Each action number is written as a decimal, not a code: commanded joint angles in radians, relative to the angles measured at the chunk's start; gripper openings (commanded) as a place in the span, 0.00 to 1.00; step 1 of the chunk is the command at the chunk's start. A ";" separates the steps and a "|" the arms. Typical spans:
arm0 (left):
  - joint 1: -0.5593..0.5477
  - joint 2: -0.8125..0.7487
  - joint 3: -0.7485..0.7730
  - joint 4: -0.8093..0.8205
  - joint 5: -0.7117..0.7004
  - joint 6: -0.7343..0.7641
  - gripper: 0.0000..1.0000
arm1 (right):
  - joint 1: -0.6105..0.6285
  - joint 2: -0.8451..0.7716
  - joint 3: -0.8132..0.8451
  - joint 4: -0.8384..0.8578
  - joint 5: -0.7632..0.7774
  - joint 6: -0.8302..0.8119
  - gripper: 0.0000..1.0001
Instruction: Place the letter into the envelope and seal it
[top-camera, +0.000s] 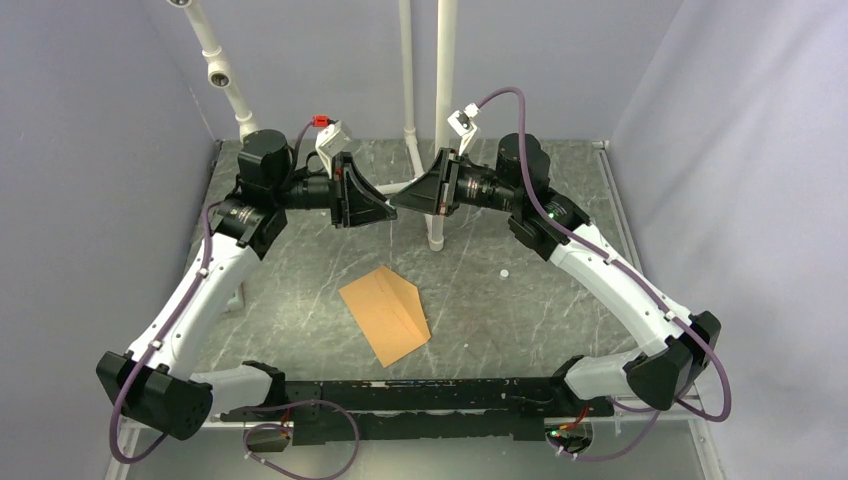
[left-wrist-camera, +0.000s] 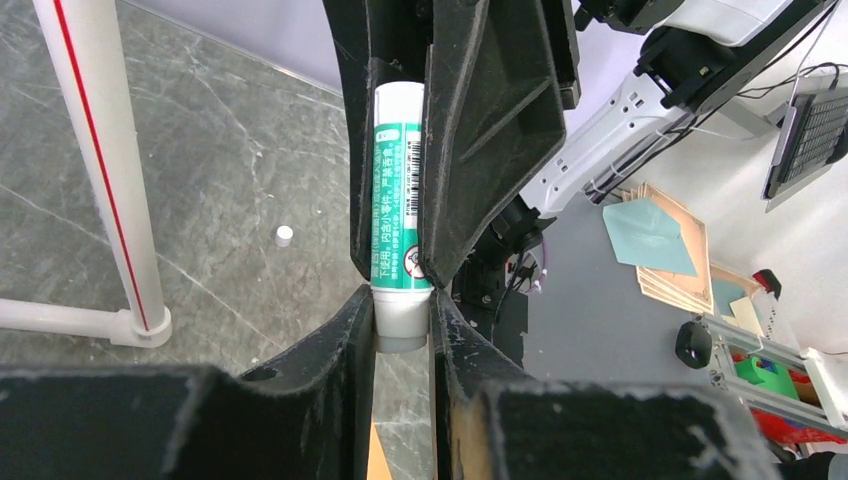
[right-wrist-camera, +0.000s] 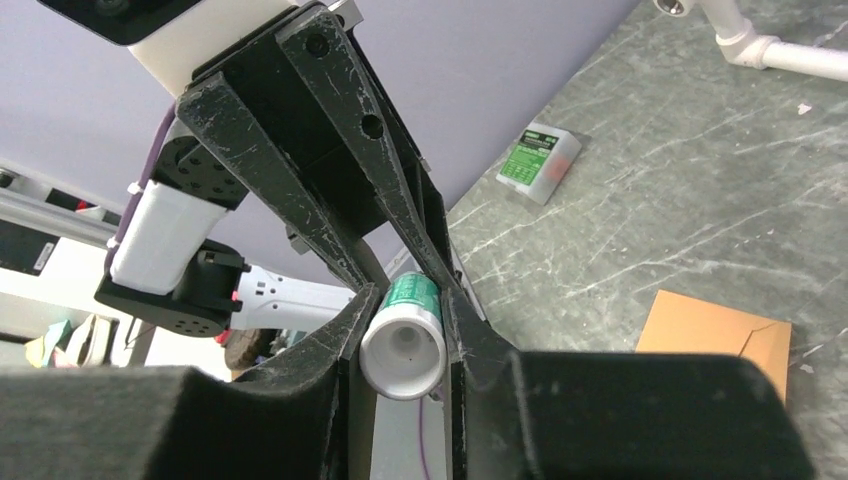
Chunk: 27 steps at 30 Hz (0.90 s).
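Left gripper (left-wrist-camera: 402, 310) and right gripper (right-wrist-camera: 405, 300) meet tip to tip high over the back of the table (top-camera: 560, 300), at 12 o'clock in the top view. Both are clamped narrow on one glue stick (left-wrist-camera: 398, 180), a white tube with a green label. From the left wrist, the left fingers (left-wrist-camera: 345, 330) pinch the tube's white end at 6 o'clock, and the right arm's fingers grip the labelled part at 12 o'clock.

The envelope (top-camera: 385, 315) lies flat on the table at 6 o'clock from the joined grippers and well apart from them. Its long axis runs from 11 to 5 o'clock, with a crease along it. Whether the letter is inside cannot be told.

A small white cap (top-camera: 504, 272) sits at 2 o'clock from the envelope. In the right wrist view, a green-and-white box (right-wrist-camera: 538, 162) rests at 11 o'clock from the envelope.
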 joint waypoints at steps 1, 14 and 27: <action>0.002 -0.001 0.049 -0.039 -0.003 0.039 0.24 | 0.008 -0.010 0.050 0.037 -0.028 0.000 0.04; 0.009 -0.162 -0.007 -0.156 -0.281 0.066 0.84 | 0.026 -0.059 -0.001 -0.004 0.295 -0.272 0.00; 0.009 -0.314 -0.315 -0.255 -0.724 -0.209 0.55 | 0.218 0.057 0.046 -0.138 0.596 -0.553 0.00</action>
